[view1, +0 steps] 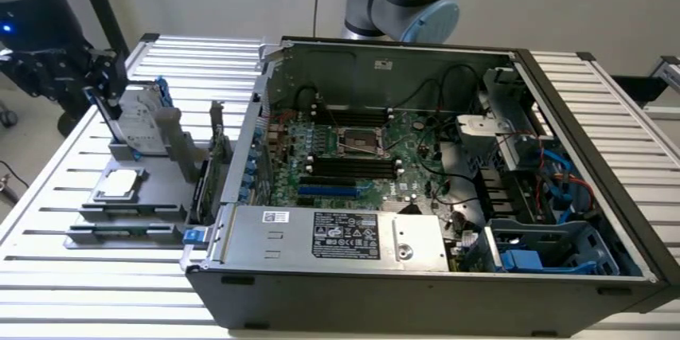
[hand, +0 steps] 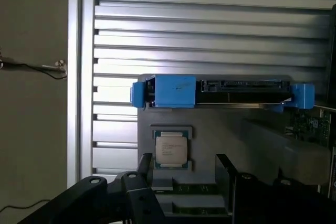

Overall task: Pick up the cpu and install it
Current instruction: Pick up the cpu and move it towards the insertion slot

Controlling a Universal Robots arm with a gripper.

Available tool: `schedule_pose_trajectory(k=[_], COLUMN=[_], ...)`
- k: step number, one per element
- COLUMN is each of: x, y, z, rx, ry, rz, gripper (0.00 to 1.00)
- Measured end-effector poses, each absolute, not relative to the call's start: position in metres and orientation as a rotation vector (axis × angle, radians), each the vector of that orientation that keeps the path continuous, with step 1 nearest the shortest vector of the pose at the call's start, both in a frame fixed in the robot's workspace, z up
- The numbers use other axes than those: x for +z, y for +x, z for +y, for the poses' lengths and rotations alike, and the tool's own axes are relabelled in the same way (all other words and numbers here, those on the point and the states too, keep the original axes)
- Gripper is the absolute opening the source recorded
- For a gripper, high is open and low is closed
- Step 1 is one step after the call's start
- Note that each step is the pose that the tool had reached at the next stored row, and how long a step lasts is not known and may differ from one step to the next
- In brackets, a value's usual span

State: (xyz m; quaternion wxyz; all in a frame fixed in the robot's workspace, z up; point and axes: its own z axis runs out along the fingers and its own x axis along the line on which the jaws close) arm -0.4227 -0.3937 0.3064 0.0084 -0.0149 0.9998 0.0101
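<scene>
The cpu is a small, flat, silver-grey square chip lying in a pocket of the grey fixture tray, at the exterior view's left beside the open computer case. My gripper hangs above the left part of that tray, on the cpu's side of the upright hard drive. In the wrist view the cpu lies a short way ahead of my open gripper, close to one black finger. Nothing is between the fingers. The bare socket sits mid-motherboard inside the case.
An upright silver hard drive with blue brackets stands on the tray just beyond the cpu. Narrow green boards lie in the tray's near slots. A grey power supply with a white label fills the case's front. The slatted aluminium table carries everything.
</scene>
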Motion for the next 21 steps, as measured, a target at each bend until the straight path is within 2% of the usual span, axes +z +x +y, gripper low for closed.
schedule_pose_trajectory(k=[21], x=[0.268], y=[-0.423], z=[-0.417], rx=[0.036], ry=[-0.149], rz=[3.142], gripper=[0.6])
